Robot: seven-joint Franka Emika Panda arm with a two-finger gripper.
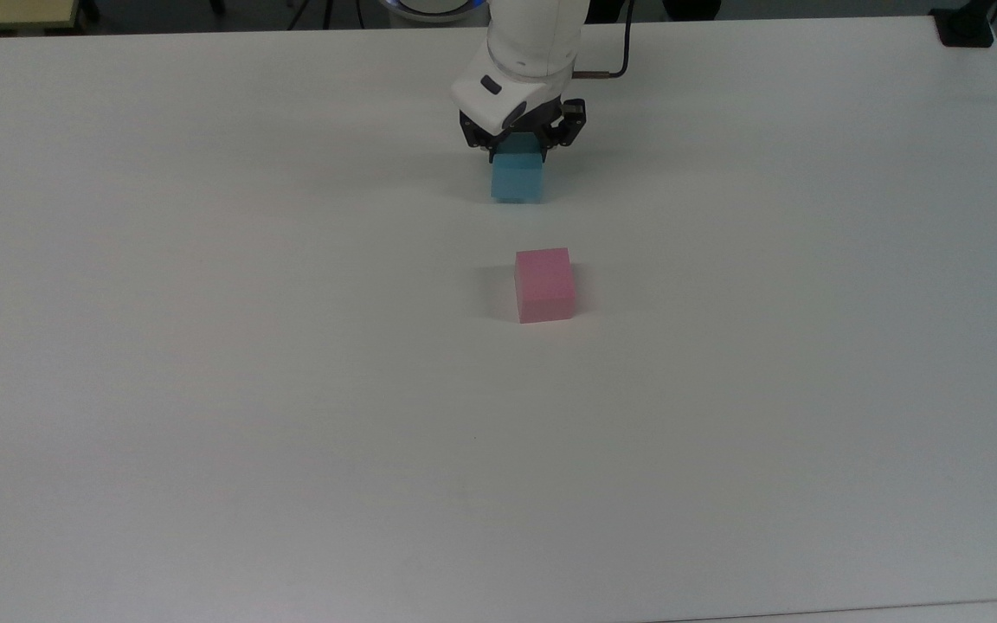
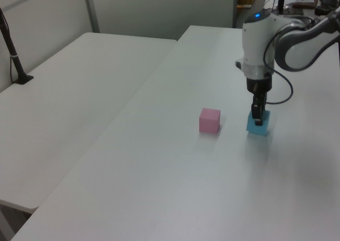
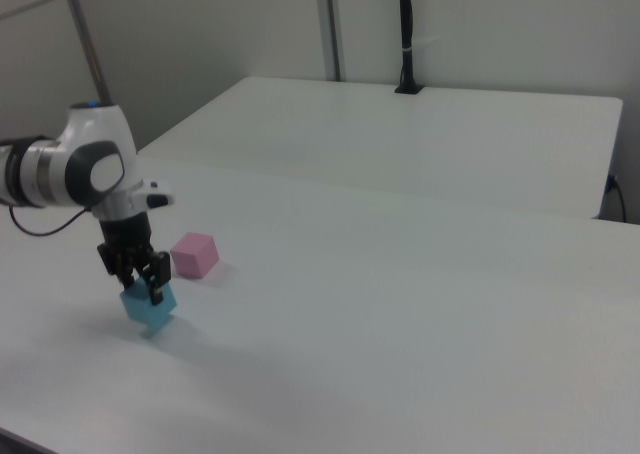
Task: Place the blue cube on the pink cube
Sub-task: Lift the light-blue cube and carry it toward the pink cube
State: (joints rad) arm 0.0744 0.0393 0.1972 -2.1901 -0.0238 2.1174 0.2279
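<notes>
Grip confirmed: the black two-finger gripper point(image 1: 517, 149) is closed on the small light-blue matte cube point(image 1: 517, 180), fingers seated on two opposite side faces near the cube's upper edge. In the right view the blue cube point(image 3: 149, 310) hangs clear of the white tabletop point(image 1: 291, 389), tilted with one corner lowest. In the left view the blue cube point(image 2: 258, 124) sits under the gripper point(image 2: 257, 118) with a soft shadow below it.

The small pastel-pink matte cube point(image 1: 543, 284) rests flat on the tabletop, apart from the blue cube and untouched; in the left view the pink cube point(image 2: 210, 120) lies to the left view's left of the gripper, and in the right view the pink cube point(image 3: 194, 254) lies just beyond the gripper point(image 3: 135, 274).

Handling assessment, by judgement:
- The blue cube appears light and stiff, likely foam or painted wood; it shows no visible deformation under the fingers.
- The matte faces should offer fair friction; slip risk looks low.
- The hold is high on the cube, which leaves the lower part free for placing but allows it to pivot, as the tilt suggests.
- A grasp centred on flat opposite faces is the sound choice; the tilt should be levelled before release, since the pink cube's top face is no larger than the blue cube's base.
</notes>
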